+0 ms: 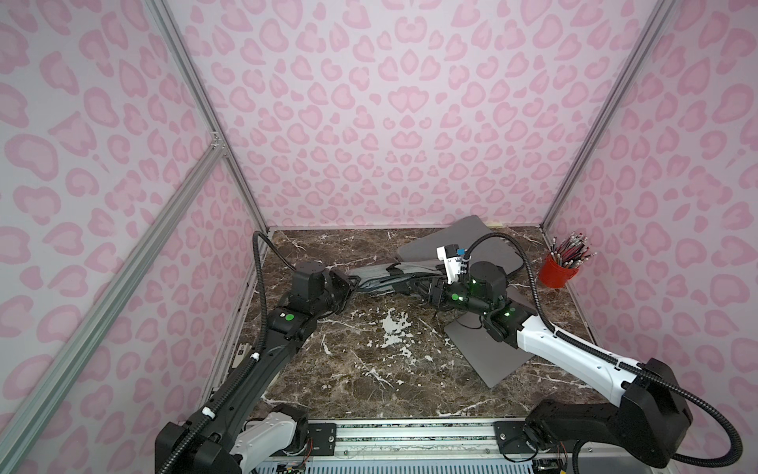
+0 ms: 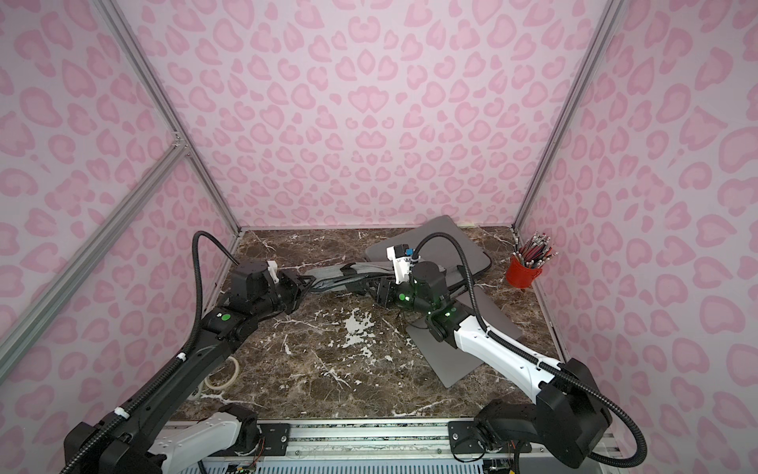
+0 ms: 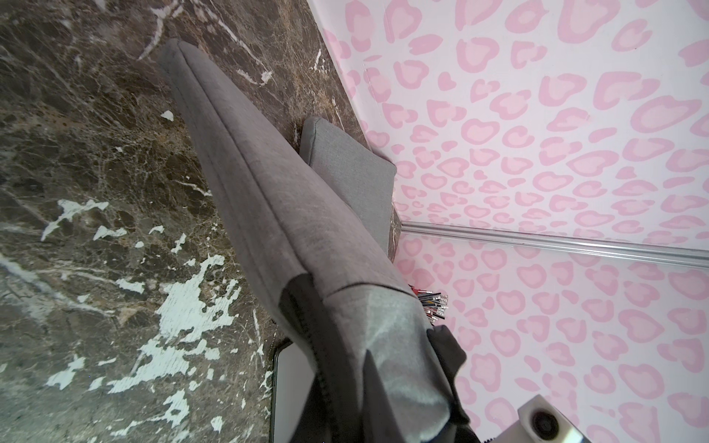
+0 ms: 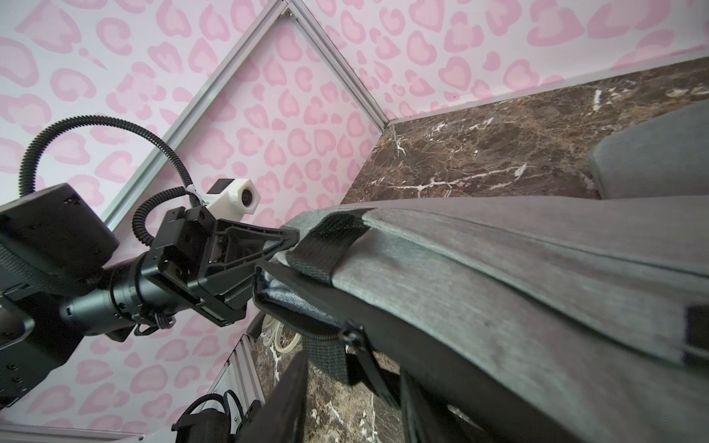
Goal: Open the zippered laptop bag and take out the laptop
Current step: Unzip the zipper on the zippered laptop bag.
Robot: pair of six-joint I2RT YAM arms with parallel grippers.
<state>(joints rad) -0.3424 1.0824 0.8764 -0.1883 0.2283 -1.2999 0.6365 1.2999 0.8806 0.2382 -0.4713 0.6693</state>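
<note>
Right wrist clearest: left end effector (image 4: 287, 238) pinching bag (image 4: 498, 276).

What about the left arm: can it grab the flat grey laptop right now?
Probably not. The left gripper is shut on the end of the bag, so it is busy, and the laptop lies far across the table, partly under the right arm.

The jaws of the right gripper (image 1: 431, 289) stand part open; the raised laptop bag (image 1: 385, 275) and the wrist cover them in both top views, but its wrist view shows them apart, as dark, blurred shapes cut by the frame edge. The right arm (image 1: 566, 349) hides part of the laptop (image 1: 488, 353). The left gripper's fingertips look dark and blurred in its own camera. The pencils (image 1: 572, 246) in the red cup (image 1: 557, 274) are too small to count.
</note>
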